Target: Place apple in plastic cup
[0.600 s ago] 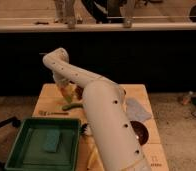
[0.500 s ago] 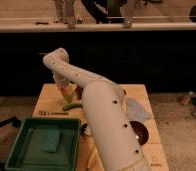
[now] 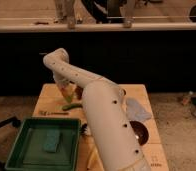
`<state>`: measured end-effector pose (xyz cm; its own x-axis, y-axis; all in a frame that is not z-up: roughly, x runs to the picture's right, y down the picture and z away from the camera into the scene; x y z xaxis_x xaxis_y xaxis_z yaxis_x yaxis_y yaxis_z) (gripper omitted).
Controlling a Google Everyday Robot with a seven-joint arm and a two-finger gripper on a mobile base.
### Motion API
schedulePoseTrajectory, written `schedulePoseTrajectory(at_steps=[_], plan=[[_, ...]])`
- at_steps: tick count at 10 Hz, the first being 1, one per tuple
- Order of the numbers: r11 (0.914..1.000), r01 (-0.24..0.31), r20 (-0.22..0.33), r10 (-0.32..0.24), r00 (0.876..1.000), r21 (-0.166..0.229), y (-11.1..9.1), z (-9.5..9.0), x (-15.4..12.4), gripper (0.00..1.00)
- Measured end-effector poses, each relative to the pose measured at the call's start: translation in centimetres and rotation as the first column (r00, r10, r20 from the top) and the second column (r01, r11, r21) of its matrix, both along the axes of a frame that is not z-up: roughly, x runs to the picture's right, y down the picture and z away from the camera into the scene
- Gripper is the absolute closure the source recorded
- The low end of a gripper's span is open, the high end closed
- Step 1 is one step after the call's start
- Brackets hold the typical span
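Note:
My white arm (image 3: 103,120) reaches from the lower right up over the wooden table (image 3: 51,100) and bends down at the back left. The gripper (image 3: 67,93) hangs low over the table's back left part, with something yellow-green at its tip. A small reddish-brown round thing (image 3: 79,92), possibly the apple, sits just right of the gripper, partly hidden by the arm. A flat grey cloth lies on the table's right side, well away from the gripper.
A green elongated item (image 3: 71,106) lies on the table below the gripper. A green bin (image 3: 21,150) holding a green sponge (image 3: 52,141) stands at the front left. A dark brown bowl (image 3: 140,133) sits at the right. A dark counter front runs behind the table.

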<state>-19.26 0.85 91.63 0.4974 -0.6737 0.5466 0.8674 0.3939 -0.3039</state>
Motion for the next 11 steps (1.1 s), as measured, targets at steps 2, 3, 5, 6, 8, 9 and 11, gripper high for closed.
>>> schedulePoseTrajectory(at_steps=[2,3,5,6,8,9,11], plan=[[1.0,0.0,0.0,0.0,1.0,0.0,0.0,0.01,0.01,0.96],[1.0,0.0,0.0,0.0,1.0,0.0,0.0,0.01,0.02,0.96],[1.0,0.0,0.0,0.0,1.0,0.0,0.0,0.01,0.01,0.96],[1.0,0.0,0.0,0.0,1.0,0.0,0.0,0.01,0.02,0.94],[1.0,0.0,0.0,0.0,1.0,0.0,0.0,0.01,0.02,0.8],[1.0,0.0,0.0,0.0,1.0,0.0,0.02,0.02,0.02,0.7],[1.0,0.001,-0.001,-0.001,1.0,-0.002,0.11,0.08,0.03,0.5]])
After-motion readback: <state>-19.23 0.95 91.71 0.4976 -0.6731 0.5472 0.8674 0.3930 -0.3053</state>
